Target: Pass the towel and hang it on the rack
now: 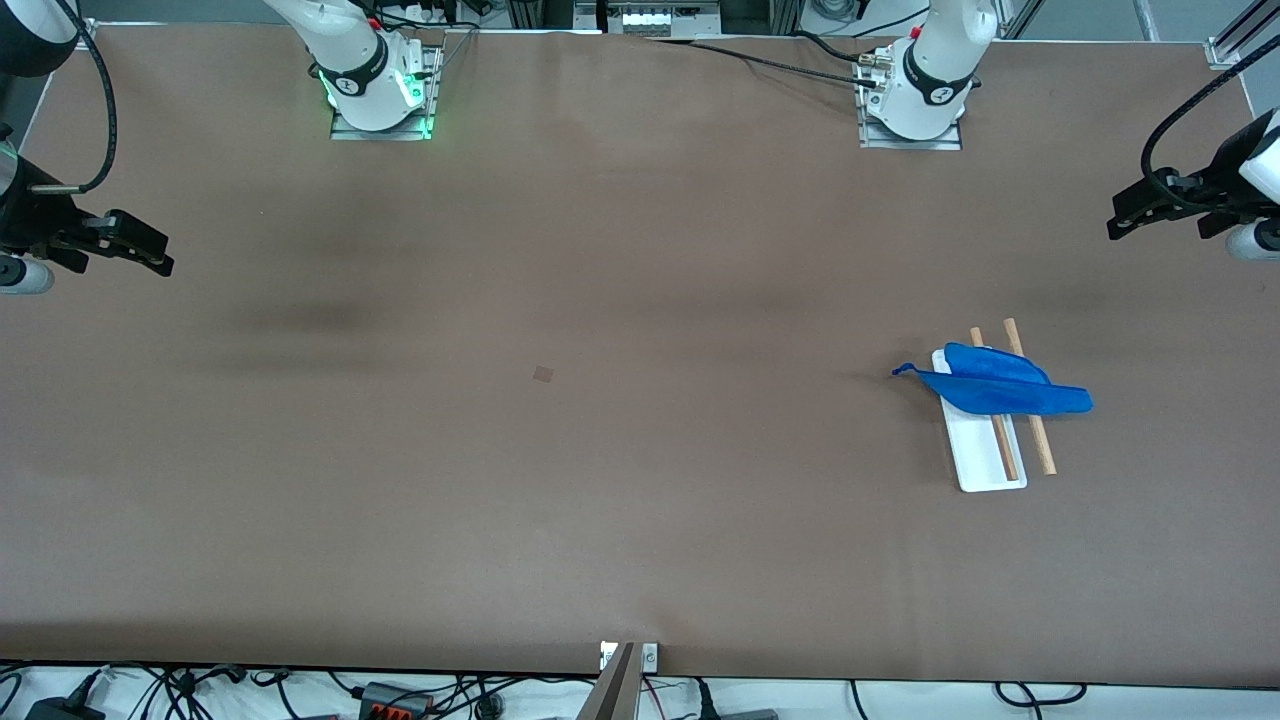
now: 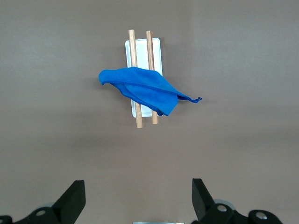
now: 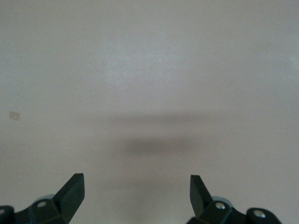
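The blue towel [image 1: 1000, 390] lies draped across both wooden bars of the rack [image 1: 985, 465], toward the left arm's end of the table. One pointed corner of it sticks out past the white tray base. In the left wrist view the towel [image 2: 145, 88] and the rack [image 2: 156, 49] lie apart from my left gripper [image 2: 138, 196], which is open and holds nothing. That left gripper [image 1: 1125, 215] hangs at the table's edge at its own end. My right gripper [image 1: 150, 250] waits at the other end, open and with nothing in it [image 3: 137, 191], over bare brown table.
A small square mark [image 1: 542, 374] sits on the brown table top near the middle, also seen in the right wrist view as a square mark [image 3: 15, 115]. The two arm bases [image 1: 380, 90] stand along the table's edge farthest from the front camera.
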